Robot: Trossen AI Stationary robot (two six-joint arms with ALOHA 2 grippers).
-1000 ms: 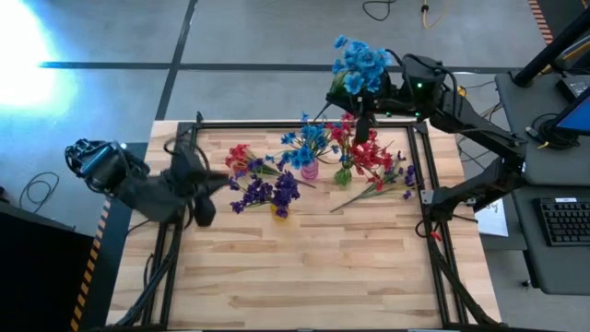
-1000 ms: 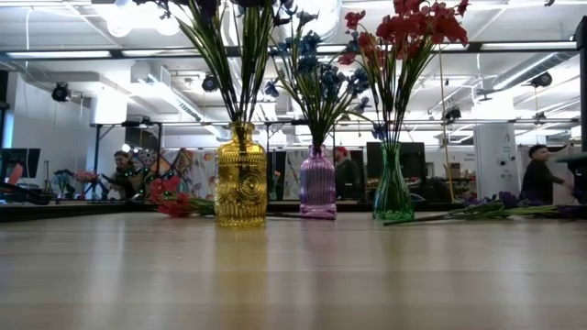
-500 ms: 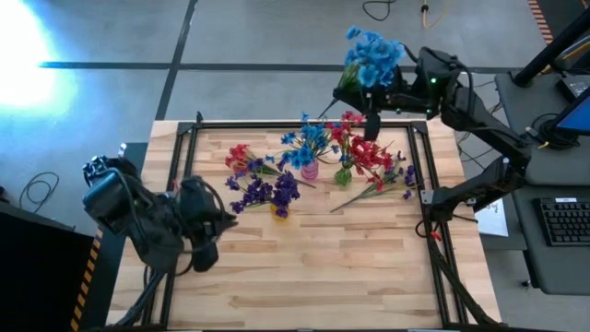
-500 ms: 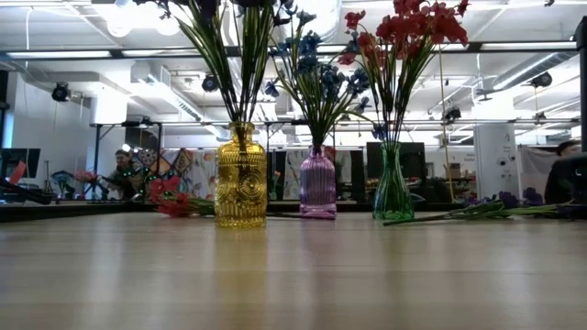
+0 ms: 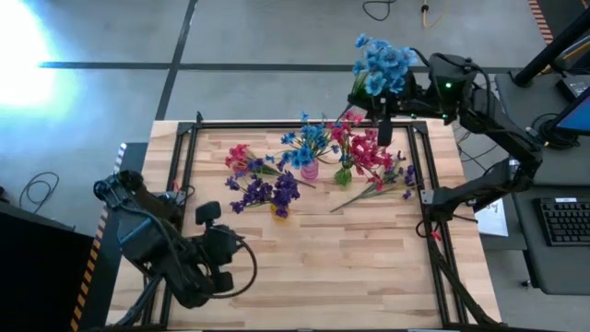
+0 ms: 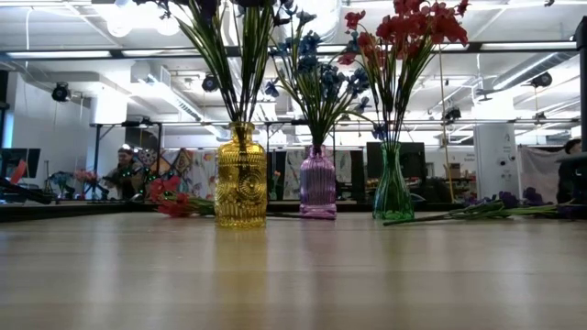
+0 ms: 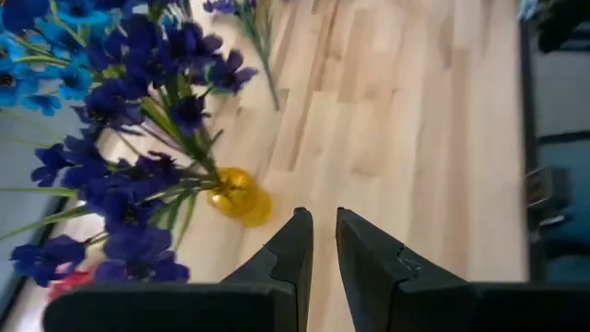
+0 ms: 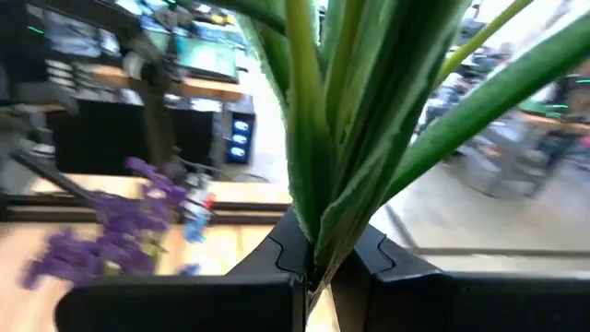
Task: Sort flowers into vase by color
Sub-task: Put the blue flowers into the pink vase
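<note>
right gripper — clamped on blue sprig, upper right | left gripper — jaws together, empty, lower left | 3 vases mid-table: yellow vase leftmost

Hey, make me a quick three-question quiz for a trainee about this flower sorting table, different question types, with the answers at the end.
1. True or false: the right gripper holds a blue sprig at the table's far edge.
2. Multiple choice: which vase holds the purple flowers? A) yellow vase B) pink vase C) green vase
3. Fill in: the left gripper has its jaws ____ and nothing between them.

Key: 1 true; 2 A; 3 nearly shut
</note>
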